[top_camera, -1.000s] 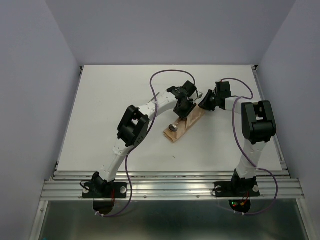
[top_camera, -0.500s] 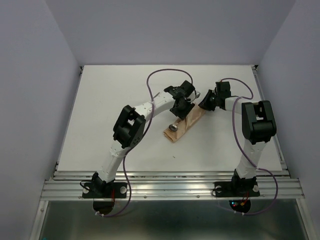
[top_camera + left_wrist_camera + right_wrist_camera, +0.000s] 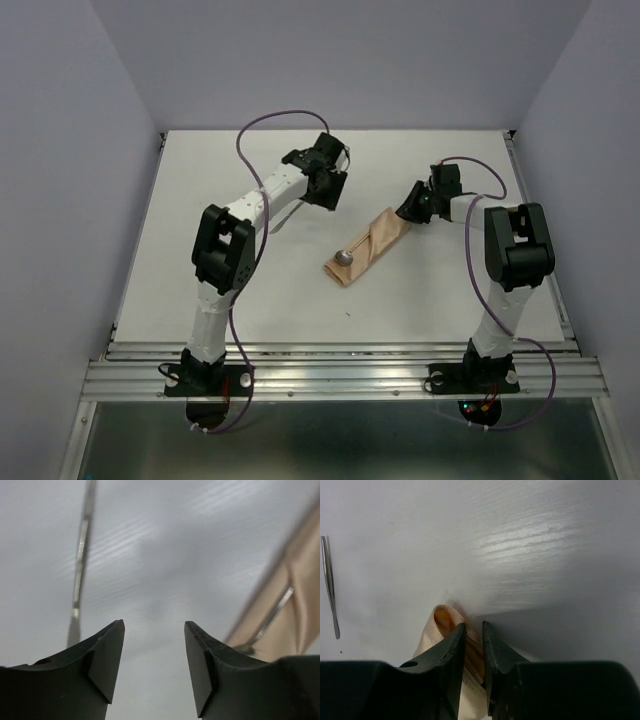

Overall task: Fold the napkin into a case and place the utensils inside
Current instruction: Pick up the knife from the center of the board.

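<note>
The left gripper hangs over the white table, up and to the left of the case. Its jaws are wide apart and there is nothing between them. In the left wrist view, a thin silver utensil lies flat on the table, off to the left of the fingers. It is not in the case. The case lies near the middle of the table, slanted, with its low end toward the left and its high end toward the right. It is long, thin and peach-orange. A spoon sticks out of its low end. The round shiny bowl is outside and the handle goes in under the cloth. The right gripper is at the high end of the case. Its jaws are close together, with the folded edge of the cloth in the small gap between them. I cannot tell if they squeeze the cloth or only sit around it.
</note>
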